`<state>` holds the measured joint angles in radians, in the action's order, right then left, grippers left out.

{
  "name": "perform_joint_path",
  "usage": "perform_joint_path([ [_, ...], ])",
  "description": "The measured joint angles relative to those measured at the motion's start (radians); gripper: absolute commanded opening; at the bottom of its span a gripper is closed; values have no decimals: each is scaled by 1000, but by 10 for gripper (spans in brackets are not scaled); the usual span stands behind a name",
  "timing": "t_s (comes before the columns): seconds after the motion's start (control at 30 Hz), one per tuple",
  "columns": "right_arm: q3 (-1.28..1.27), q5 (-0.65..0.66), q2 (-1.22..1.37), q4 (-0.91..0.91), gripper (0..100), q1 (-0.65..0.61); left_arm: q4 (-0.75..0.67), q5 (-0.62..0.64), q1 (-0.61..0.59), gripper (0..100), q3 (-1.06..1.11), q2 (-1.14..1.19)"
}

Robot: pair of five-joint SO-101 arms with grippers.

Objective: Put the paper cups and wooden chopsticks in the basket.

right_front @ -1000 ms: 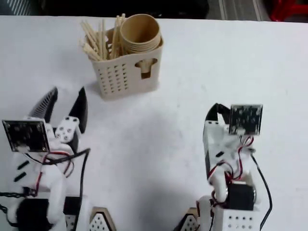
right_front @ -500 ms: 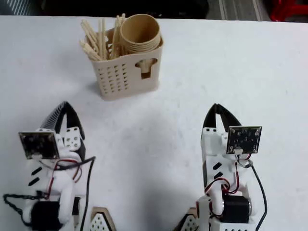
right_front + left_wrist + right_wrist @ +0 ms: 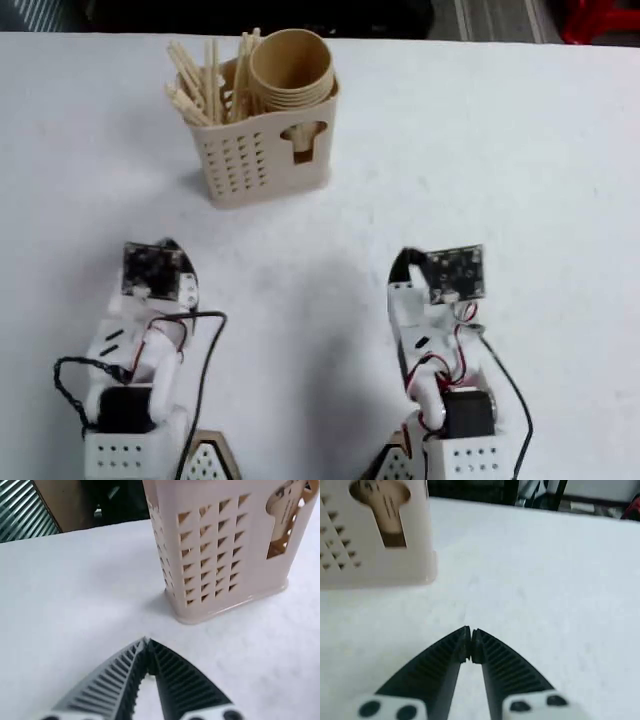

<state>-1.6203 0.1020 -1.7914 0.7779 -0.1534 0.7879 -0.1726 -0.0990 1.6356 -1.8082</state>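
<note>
The place looks like a robotics lab or workshop. A plain white table (image 3: 520, 150) holds two small robot arms (image 3: 135, 360) with bare circuit boards (image 3: 152, 265) and loose wires (image 3: 207, 350). Behind it stand a brown box (image 3: 75, 502) and dark metal legs (image 3: 511, 491).

The basket (image 3: 262, 160) is matt beige plastic, the cups (image 3: 290, 62) brown paper, the chopsticks (image 3: 200, 80) bare wood. My left gripper (image 3: 147, 644) and right gripper (image 3: 470, 636) are ribbed black plastic.
</note>
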Motion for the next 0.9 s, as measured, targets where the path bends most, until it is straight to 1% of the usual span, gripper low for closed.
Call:
perform_joint_path([
  [0.13, -58, 0, -2, 0, 18, -11, 0, -71, 0, 24, 58, 0],
  [0.37, -61, 0, 2, 121, 18, -15, 49, -86, 25, 24, 61, 0],
  [0.53, -61, 0, 2, 213, 18, -15, 133, -86, 32, 24, 61, 0],
  [0.7, -61, 0, 2, 308, 18, -15, 270, -86, 32, 24, 61, 0],
  [0.9, -61, 0, 2, 463, 18, -15, 361, -86, 32, 24, 61, 0],
])
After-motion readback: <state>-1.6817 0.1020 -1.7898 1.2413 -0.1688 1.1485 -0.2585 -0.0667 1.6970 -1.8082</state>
